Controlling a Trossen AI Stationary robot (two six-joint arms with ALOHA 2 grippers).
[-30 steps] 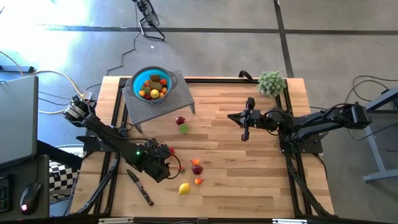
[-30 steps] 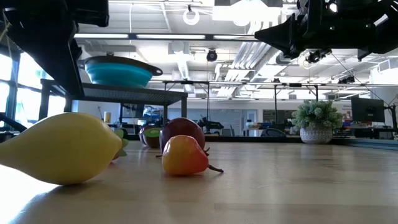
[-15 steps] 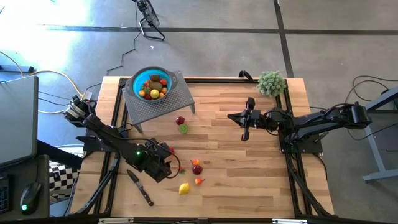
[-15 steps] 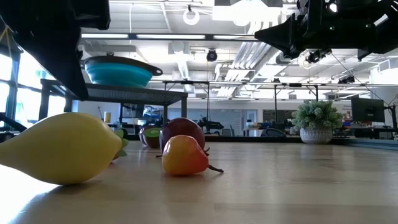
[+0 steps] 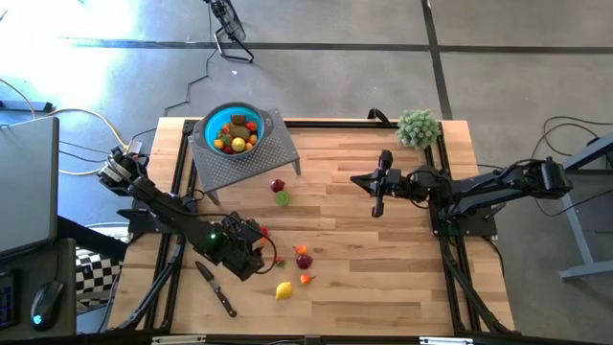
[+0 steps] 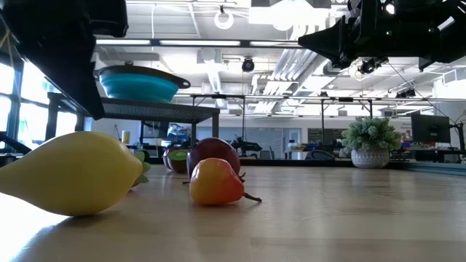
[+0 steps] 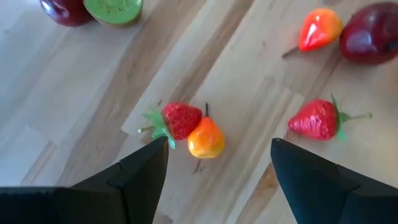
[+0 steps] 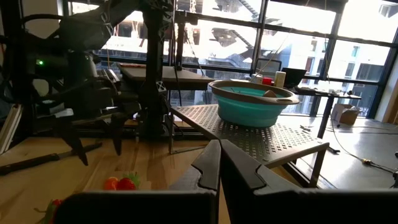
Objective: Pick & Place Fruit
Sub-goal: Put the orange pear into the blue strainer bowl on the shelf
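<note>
Unmoved: strawberry (image 7: 181, 119) between left tool (image 7: 217, 163) tips

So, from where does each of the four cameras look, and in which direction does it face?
High view: overhead, straight down on the table; both arms show.
Low view: at tabletop level, facing the room; dark arm parts hang above.
Left wrist view: above the fruits, past the open left claw, over the strawberry.
Right wrist view: past the shut right claw, toward the teal bowl.
Shared: high and right wrist views both show the bowl.
</note>
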